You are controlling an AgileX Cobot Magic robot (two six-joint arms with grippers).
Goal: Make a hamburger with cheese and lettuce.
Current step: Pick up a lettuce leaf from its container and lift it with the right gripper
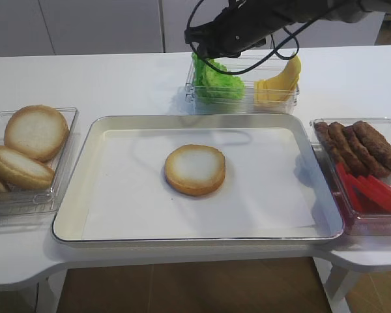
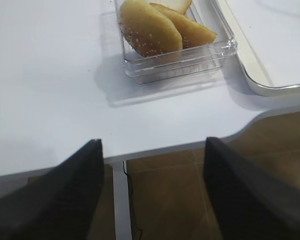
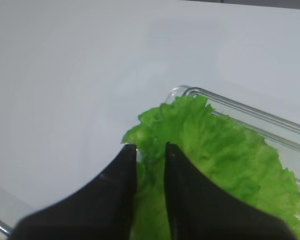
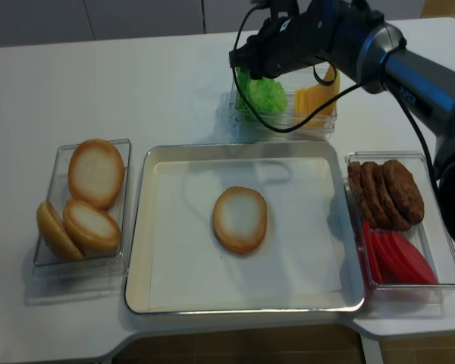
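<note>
The hamburger bun half (image 1: 195,169) lies flat face up in the middle of the metal tray (image 1: 78,195); it also shows in the realsense view (image 4: 240,219). My right gripper (image 3: 150,146) is at the clear box at the back, its fingers close together with a ruffled green lettuce leaf (image 3: 225,150) pinched between them. In the high view the right gripper (image 1: 205,57) is at the left end of the lettuce (image 1: 216,81). Yellow cheese slices (image 1: 277,81) stand beside the lettuce. My left gripper (image 2: 152,142) is open and empty, over the table's front left edge.
A clear box of bun halves (image 1: 32,140) sits left of the tray and shows in the left wrist view (image 2: 160,25). A box on the right holds dark patties (image 1: 365,147) and red slices (image 1: 371,192). The right arm's cables (image 1: 247,39) hang over the back box.
</note>
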